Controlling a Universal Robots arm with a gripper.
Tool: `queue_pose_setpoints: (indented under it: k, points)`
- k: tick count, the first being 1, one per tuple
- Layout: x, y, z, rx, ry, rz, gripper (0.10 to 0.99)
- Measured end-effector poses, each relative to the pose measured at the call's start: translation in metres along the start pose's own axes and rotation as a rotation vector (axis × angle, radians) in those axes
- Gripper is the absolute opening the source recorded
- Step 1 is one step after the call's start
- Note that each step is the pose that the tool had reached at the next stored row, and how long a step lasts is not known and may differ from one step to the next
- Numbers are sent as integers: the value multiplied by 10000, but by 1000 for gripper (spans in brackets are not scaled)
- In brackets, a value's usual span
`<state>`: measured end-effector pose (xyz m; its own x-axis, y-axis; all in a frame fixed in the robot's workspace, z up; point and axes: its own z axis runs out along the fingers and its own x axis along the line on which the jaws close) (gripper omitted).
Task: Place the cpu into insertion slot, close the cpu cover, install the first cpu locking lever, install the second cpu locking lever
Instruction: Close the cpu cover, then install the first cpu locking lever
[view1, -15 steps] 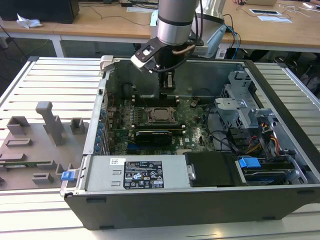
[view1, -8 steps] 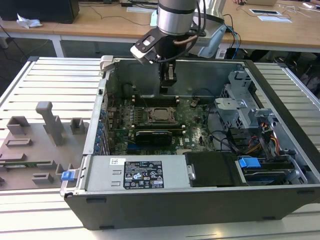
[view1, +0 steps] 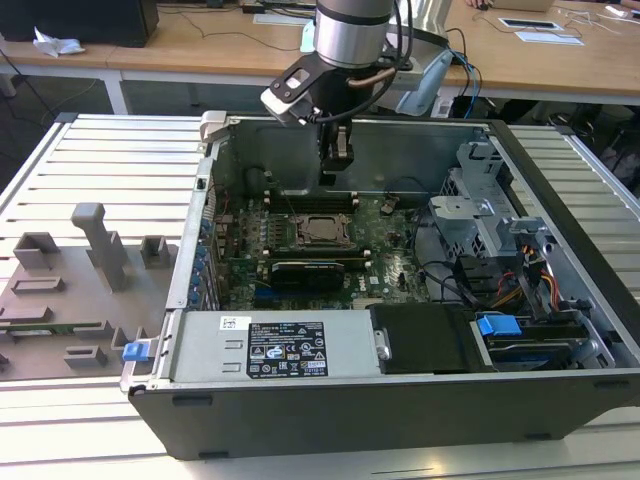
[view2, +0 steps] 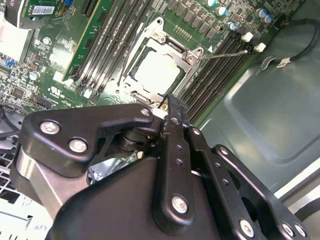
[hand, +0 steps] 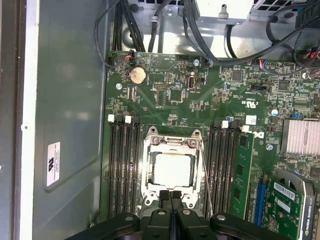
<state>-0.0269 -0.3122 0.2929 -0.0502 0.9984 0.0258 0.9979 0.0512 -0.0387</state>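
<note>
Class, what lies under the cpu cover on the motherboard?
The cpu shows through the cpu cover's window, lying flat. The insertion slot's pins underneath are hidden by the chip.

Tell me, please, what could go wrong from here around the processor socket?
1. The lever is a thin wire standing out over the memory slots; the shut gripper could slip off it and scrape those slots.
2. The gripper hangs right at the edge of the cover; coming down slightly off target might press on the cover or the chip rather than the lever.
</note>
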Motion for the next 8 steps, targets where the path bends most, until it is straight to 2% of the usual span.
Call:
queue_pose_setpoints:
  k: [8]
  points:
    - [0,0,-4,0,0,0,110]
